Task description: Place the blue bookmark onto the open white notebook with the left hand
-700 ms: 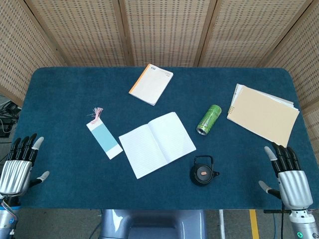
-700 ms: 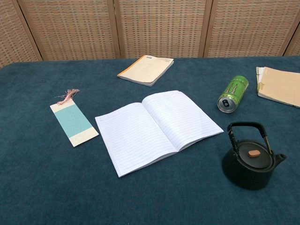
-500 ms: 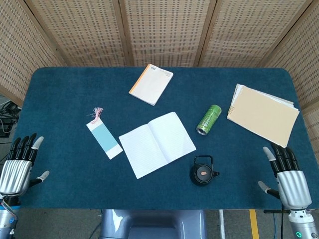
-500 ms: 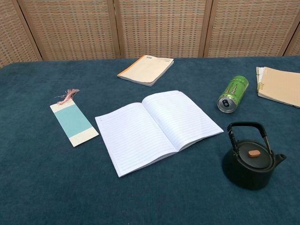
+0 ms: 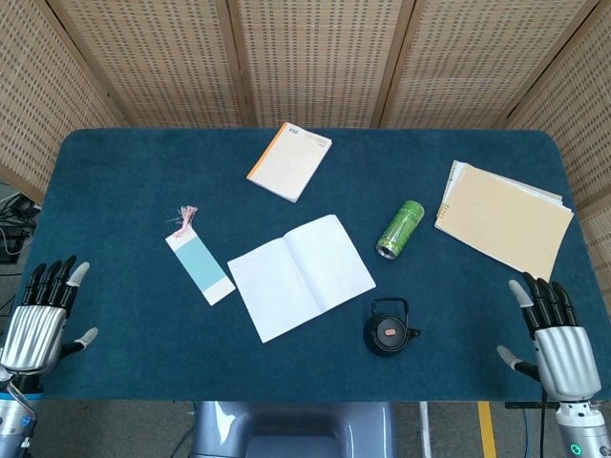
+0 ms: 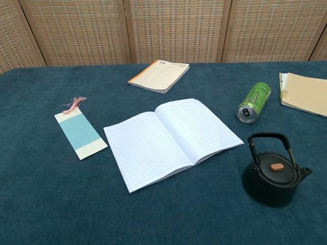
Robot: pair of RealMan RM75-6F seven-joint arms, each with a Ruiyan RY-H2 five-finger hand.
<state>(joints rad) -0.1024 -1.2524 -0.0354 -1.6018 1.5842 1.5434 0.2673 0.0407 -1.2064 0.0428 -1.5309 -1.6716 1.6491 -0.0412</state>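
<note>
The blue bookmark (image 5: 200, 267) (image 6: 80, 135), pale blue with white ends and a pink tassel, lies flat on the table left of the open white notebook (image 5: 301, 277) (image 6: 172, 141). The notebook lies open at lined pages, mid table. My left hand (image 5: 38, 318) hovers at the near left corner of the table, fingers spread and holding nothing, well away from the bookmark. My right hand (image 5: 556, 345) is at the near right corner, fingers apart and empty. Neither hand shows in the chest view.
A black teapot (image 5: 389, 327) (image 6: 274, 171) stands right of the notebook near the front. A green can (image 5: 400, 229) (image 6: 254, 102) lies on its side. A closed orange-spined notebook (image 5: 289, 160) lies at the back, a tan pad (image 5: 503, 219) at the right.
Both hands have stayed almost still. The objects on the table have not moved.
</note>
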